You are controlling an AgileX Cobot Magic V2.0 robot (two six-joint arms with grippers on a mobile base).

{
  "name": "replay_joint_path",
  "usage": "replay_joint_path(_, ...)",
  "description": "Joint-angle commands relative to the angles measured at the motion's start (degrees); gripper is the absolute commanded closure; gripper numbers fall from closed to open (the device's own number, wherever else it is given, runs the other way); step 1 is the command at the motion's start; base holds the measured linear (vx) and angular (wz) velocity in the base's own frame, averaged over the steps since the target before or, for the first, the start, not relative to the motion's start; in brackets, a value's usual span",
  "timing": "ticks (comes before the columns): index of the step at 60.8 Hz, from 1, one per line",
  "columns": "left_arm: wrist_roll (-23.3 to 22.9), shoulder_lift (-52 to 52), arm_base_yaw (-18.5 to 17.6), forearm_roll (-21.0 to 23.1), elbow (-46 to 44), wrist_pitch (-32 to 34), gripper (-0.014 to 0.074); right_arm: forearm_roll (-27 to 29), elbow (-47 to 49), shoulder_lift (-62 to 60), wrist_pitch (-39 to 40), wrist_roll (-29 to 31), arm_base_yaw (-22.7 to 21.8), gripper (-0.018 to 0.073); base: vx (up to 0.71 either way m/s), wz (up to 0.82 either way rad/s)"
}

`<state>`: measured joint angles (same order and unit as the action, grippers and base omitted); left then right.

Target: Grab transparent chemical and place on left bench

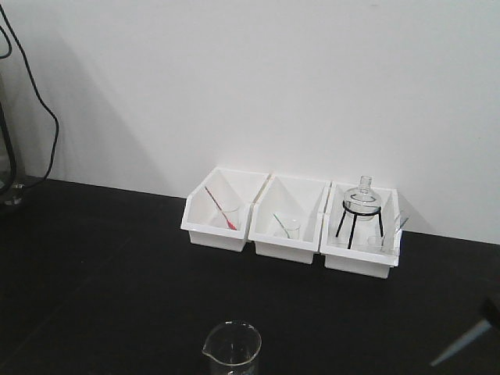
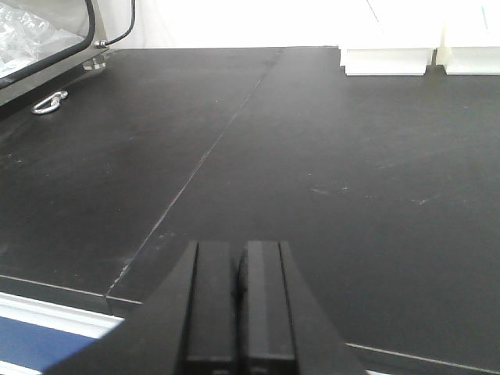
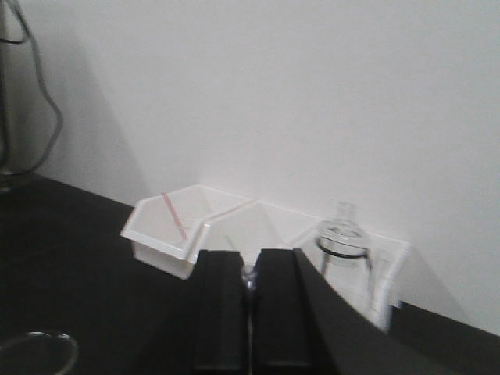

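The left bench (image 1: pixel 94 266) spreads wide and matte black up to the white wall, a thin seam running back across it in the left wrist view, where its blue-and-white front edge shows at the lower left. Along the back edge, right of centre, three white bins (image 1: pixel 291 221) stand side by side: the left one holds a small beaker with a red rod (image 1: pixel 219 208), the middle one a small beaker with a greenish rod (image 1: pixel 287 226), the right one a round flask on a black wire stand (image 1: pixel 362 205). The left gripper (image 2: pixel 238 301) hangs low over the bench just inside the front edge, pointed toward the back, its two black fingers (image 2: pixel 212 305) pressed together with only a sliver between them. The right gripper (image 3: pixel 248 312) is raised and aimed at the bins — its fingers (image 3: pixel 219 312) likewise closed on nothing. The transparent chemical (image 1: pixel 232 349) stands upright near the front edge at mid-width, pour lip to the left, apart from both grippers.
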<state>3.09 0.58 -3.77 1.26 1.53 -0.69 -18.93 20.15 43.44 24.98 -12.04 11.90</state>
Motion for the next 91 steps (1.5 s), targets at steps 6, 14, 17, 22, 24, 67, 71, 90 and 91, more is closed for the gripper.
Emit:
replay_joint_path(6,-0.4,1.1,-0.1,0.0,0.9,4.5,0.0600,-1.7,13.0,18.0,12.6,6.0,11.1,0.0562,0.00,0.00)
replay_joint_path(14,-0.4,1.1,-0.1,0.0,0.9,4.5,0.0600,2.0,23.5,31.4,13.2,7.9,16.9,0.0562,0.00,0.00)
replay_joint_path(17,-0.4,1.1,-0.1,0.0,0.9,4.5,0.0600,2.6,26.7,35.4,13.6,7.9,17.9,0.0562,0.00,0.00)
replay_joint_path(22,-0.4,1.1,-0.1,0.0,0.9,4.5,0.0600,2.6,31.6,41.0,13.6,7.7,19.2,0.0562,0.00,0.00)
replay_joint_path(24,-0.4,1.1,-0.1,0.0,0.9,4.5,0.0600,2.6,33.2,43.0,13.2,7.5,19.6,0.0562,0.00,0.00)
replay_joint_path(67,-0.4,1.1,-0.1,0.0,0.9,4.5,0.0600,1.3,36.8,51.7,-1.8,3.8,20.7,0.0335,0.00,0.00)
replay_joint_path(71,-0.4,1.1,-0.1,0.0,0.9,4.5,0.0600,1.9,36.8,51.7,-1.6,2.5,20.7,0.0230,0.00,0.00)
replay_joint_path(90,-0.4,1.1,-0.1,0.0,0.9,4.5,0.0600,2.9,35.6,47.0,-4.0,0.0,20.6,-0.0008,0.00,0.00)
replay_joint_path(91,-0.4,1.1,-0.1,0.0,0.9,4.5,0.0600,2.9,35.1,45.5,-5.1,0.0,20.6,-0.0006,0.00,0.00)
